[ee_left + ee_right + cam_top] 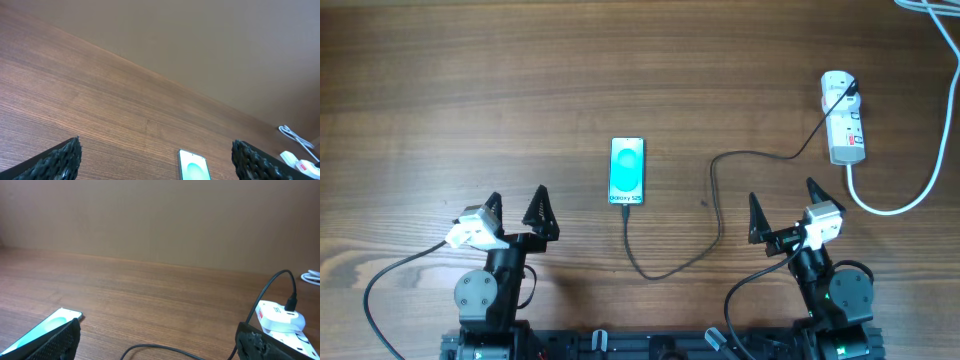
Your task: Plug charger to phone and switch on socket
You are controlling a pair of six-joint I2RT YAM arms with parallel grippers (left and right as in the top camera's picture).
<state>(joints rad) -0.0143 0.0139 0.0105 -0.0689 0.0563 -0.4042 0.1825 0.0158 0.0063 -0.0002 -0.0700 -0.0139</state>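
Observation:
The phone [627, 171] lies face up mid-table, teal screen lit, and shows in the left wrist view [192, 165] and the right wrist view [45, 327]. The black charger [718, 215] runs from the white socket [843, 118] at the far right, loops toward me and ends at the phone's near end; whether its tip is seated I cannot tell. My left gripper [515, 195] stands open, to the near left of the phone. My right gripper [781, 190] is open too, between phone and socket [280, 317], just right of the charger's loop. Neither holds anything.
A thicker white cable [945, 120] leaves the socket and curves along the table's right edge to the far corner. Both arm bases sit at the near edge. The table is brown wood, with a plain wall behind its far edge.

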